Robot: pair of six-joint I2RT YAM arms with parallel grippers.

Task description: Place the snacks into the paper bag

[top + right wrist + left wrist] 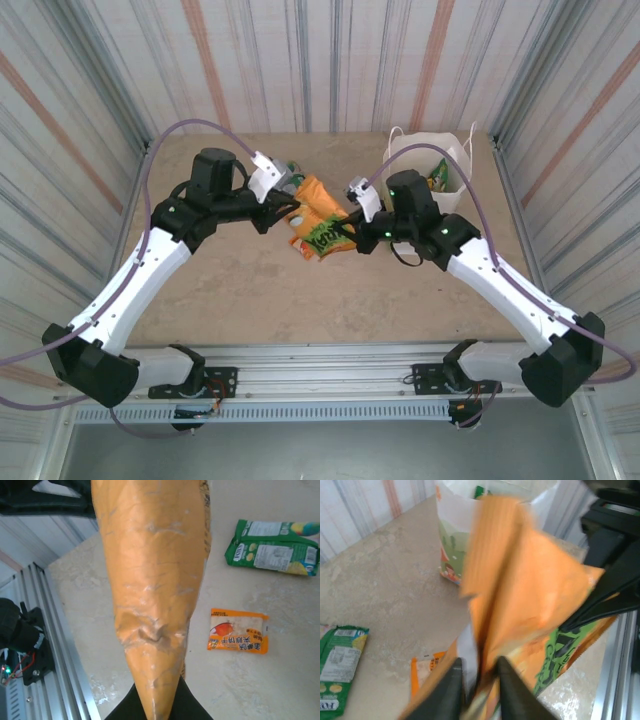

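The left claw (480,681) is opening while the right claw (157,706) clenches a shiny orange foil packet (150,580) at its edge, seemingly light, limp and slippery.

Pale corrugated metal walls (330,60) with thin vertical rust-orange and grey stripes close in on three sides, beyond and to either side of the left gripper (288,213) and the right gripper (352,224). Beneath both lies a beige, mottled stone-look surface (250,290), evenly lit, with only soft shadows. Nearer than the grippers, a silver aluminium rail (330,365) edges it, then a slotted metal strip (330,412) and a flat grey panel (330,452).
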